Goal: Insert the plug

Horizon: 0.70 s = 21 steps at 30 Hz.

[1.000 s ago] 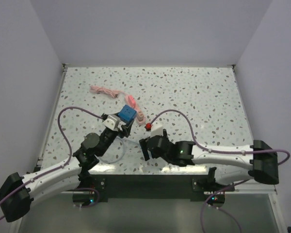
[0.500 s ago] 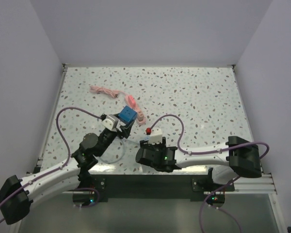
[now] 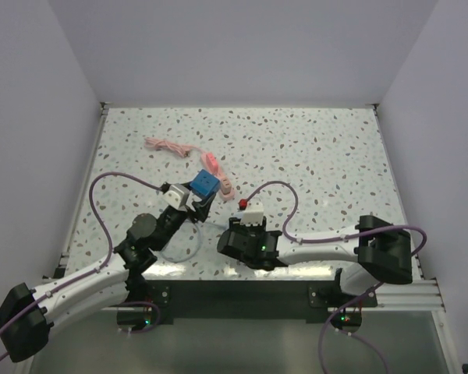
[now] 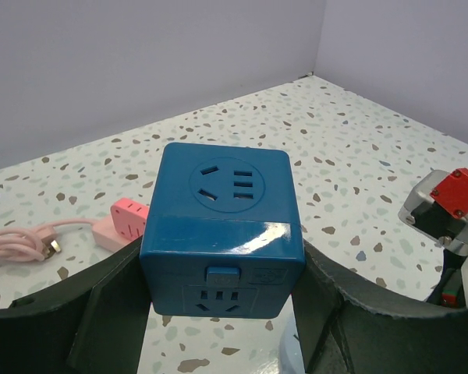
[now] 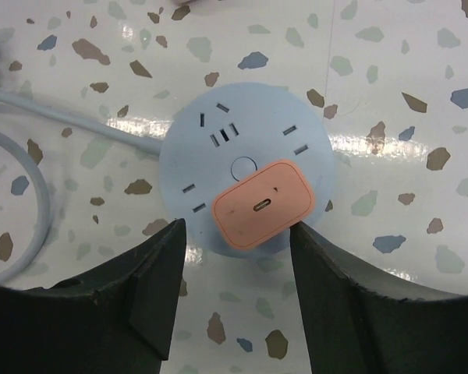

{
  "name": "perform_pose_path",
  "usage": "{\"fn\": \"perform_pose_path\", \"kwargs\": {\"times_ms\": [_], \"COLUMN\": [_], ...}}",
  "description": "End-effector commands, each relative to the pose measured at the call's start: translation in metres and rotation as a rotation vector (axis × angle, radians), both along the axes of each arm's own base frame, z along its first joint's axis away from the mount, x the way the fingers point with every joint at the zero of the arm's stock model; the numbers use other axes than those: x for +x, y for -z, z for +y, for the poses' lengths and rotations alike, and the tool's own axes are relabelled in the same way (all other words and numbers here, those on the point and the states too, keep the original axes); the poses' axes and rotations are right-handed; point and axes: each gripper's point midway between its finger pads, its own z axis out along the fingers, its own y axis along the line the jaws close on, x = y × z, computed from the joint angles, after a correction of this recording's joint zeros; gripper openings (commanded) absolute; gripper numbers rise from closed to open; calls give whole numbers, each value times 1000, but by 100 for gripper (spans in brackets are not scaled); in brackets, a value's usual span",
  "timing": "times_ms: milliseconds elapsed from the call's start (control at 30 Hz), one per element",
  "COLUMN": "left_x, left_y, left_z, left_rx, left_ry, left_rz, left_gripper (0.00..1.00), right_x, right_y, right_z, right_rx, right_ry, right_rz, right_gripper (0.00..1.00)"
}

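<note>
My left gripper (image 3: 193,196) is shut on a blue cube socket (image 3: 205,184) and holds it above the table; the left wrist view shows the cube (image 4: 222,226) squeezed between both fingers. My right gripper (image 5: 234,273) is open and points down over a round light-blue socket (image 5: 246,167) lying on the table. A pink-orange charger plug (image 5: 262,204) sits on that socket's near right part, between and just ahead of my fingertips, touching neither. In the top view the right wrist (image 3: 249,238) hides the round socket.
A pink cable (image 3: 171,146) with a pink plug (image 3: 214,165) lies on the table beyond the cube, also in the left wrist view (image 4: 118,228). The round socket's light-blue cord (image 5: 31,156) curls off to the left. Walls bound the table on three sides.
My right arm has drawn in leftward toward the near edge and its wrist now points down over the round socket. The left arm with the cube has barely moved.
</note>
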Motion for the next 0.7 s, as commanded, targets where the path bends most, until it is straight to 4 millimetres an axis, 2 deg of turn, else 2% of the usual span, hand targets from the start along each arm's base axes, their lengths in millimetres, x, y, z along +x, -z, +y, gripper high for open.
{"fn": "perform_pose_path", "kwargs": {"times_ms": [0, 233, 400, 567, 667], "left_x": [-1, 1, 2, 1, 1], "left_y": [-14, -12, -12, -11, -11], "left_z": [2, 2, 3, 4, 5], "left_rx": [-62, -60, -60, -67, -69], "left_ry": [4, 0, 2, 6, 6], "left_rz": [-34, -30, -30, -30, -30], "left_gripper": [0, 0, 0, 0, 0], "right_x": [23, 44, 58, 64, 62], "right_y": [-3, 1, 1, 7, 7], "right_z": [-4, -3, 5, 6, -3], "right_rx": [44, 39, 17, -32, -46], "right_ry": [85, 103, 109, 118, 123], "right_rz": [-58, -78, -98, -102, -103], "right_gripper": [59, 57, 54, 49, 48]}}
